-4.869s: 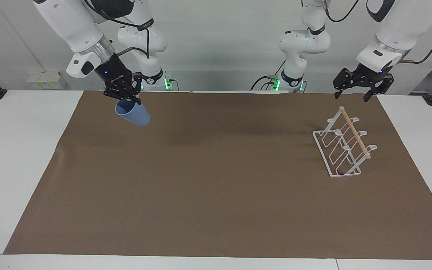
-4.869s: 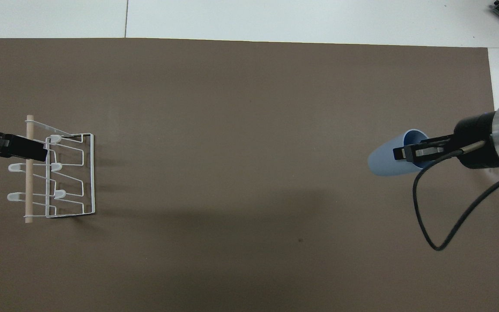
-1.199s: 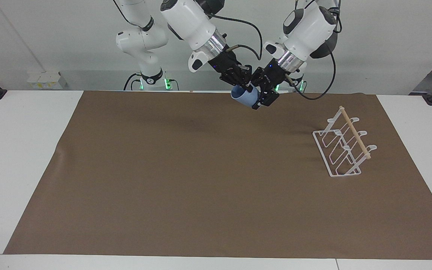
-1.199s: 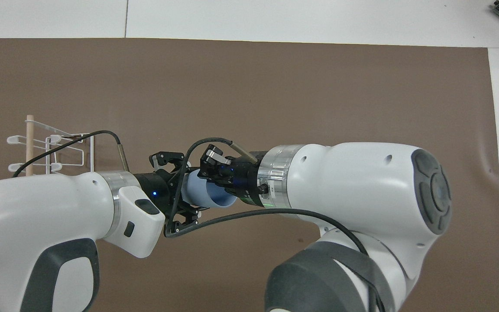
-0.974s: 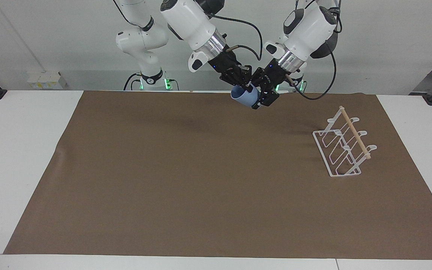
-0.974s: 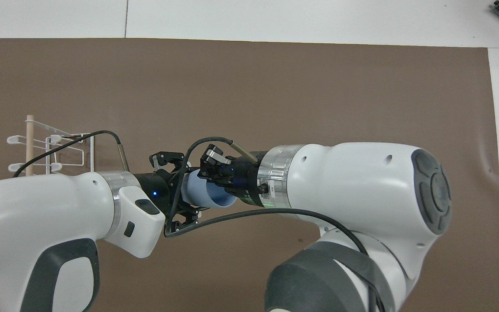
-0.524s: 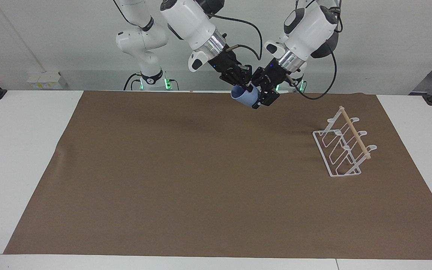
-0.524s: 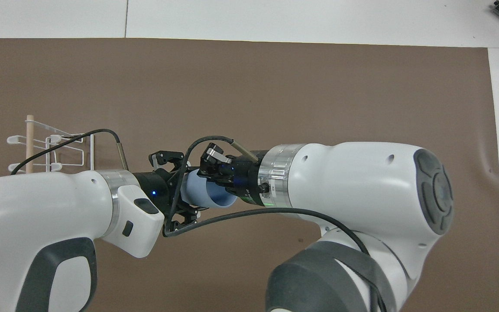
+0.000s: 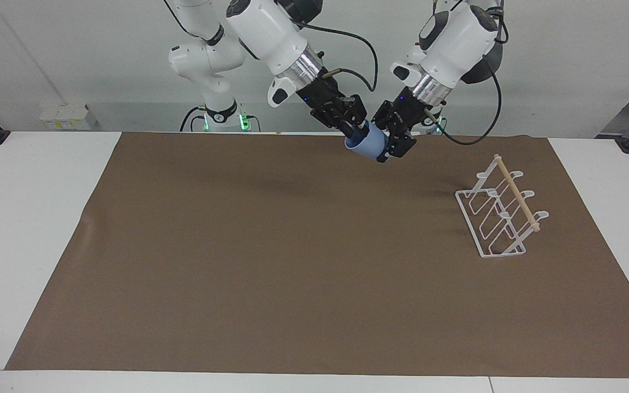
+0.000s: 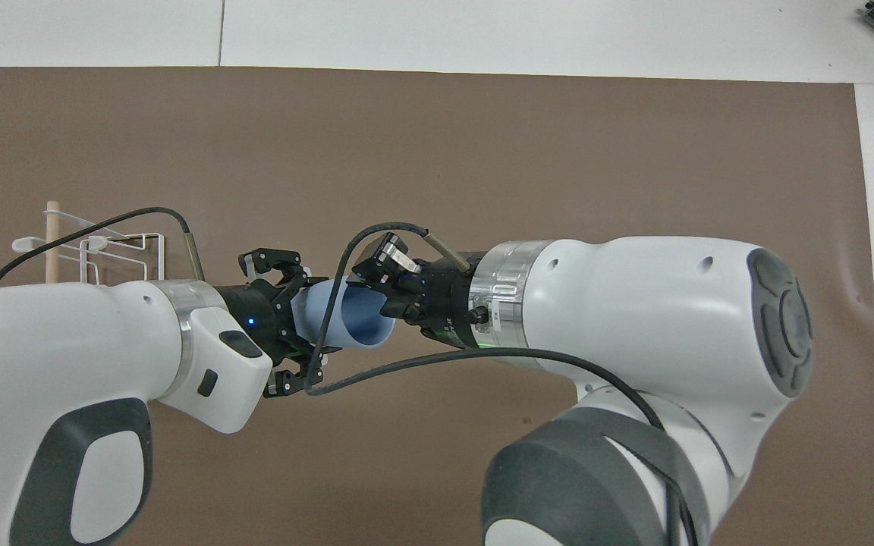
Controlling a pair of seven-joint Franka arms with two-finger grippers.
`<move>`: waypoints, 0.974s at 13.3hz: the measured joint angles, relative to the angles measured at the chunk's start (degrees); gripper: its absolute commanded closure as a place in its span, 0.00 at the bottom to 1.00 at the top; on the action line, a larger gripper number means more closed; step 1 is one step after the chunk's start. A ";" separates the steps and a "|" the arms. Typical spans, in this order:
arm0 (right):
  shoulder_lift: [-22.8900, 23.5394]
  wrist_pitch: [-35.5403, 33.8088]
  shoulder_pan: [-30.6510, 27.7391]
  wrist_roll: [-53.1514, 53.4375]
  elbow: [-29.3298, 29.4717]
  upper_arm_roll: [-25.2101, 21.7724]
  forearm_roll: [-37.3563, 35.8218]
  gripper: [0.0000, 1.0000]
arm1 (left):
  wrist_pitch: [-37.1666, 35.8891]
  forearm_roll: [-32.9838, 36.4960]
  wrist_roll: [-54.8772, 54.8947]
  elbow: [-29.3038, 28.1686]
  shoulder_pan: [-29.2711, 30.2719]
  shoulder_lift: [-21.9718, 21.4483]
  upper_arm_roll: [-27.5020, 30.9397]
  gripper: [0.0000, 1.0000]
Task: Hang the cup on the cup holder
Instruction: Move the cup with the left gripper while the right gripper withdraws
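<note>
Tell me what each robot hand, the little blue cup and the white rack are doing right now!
small light-blue plastic cup: up in the air over the brown mat, tipped on its side, on no prong yet
right gripper: opening at the cup's rim
left gripper: closed on the cup's base
white wire cup holder with a wooden dowel: standing at the left arm's end of the table, its prongs bare

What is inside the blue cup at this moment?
One of the right gripper's fingers reaches in over the rim of the cup. The overhead view shows only shaded blue wall in the mouth; the bottom is hidden. The left gripper is at its base.
</note>
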 measured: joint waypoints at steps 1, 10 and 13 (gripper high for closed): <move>0.00 -0.35 -0.25 0.00 0.01 0.00 0.00 0.50 | -0.38 2.31 0.00 0.08 0.54 0.06 0.03 1.00; -2.48 -24.96 -14.91 -24.68 3.73 -1.25 -0.01 0.50 | -6.36 31.17 0.11 4.29 6.64 1.55 0.53 1.00; -2.56 -26.80 -16.97 -31.96 4.25 -1.60 -4.75 0.50 | -8.92 41.98 -0.17 7.22 6.90 3.02 0.54 1.00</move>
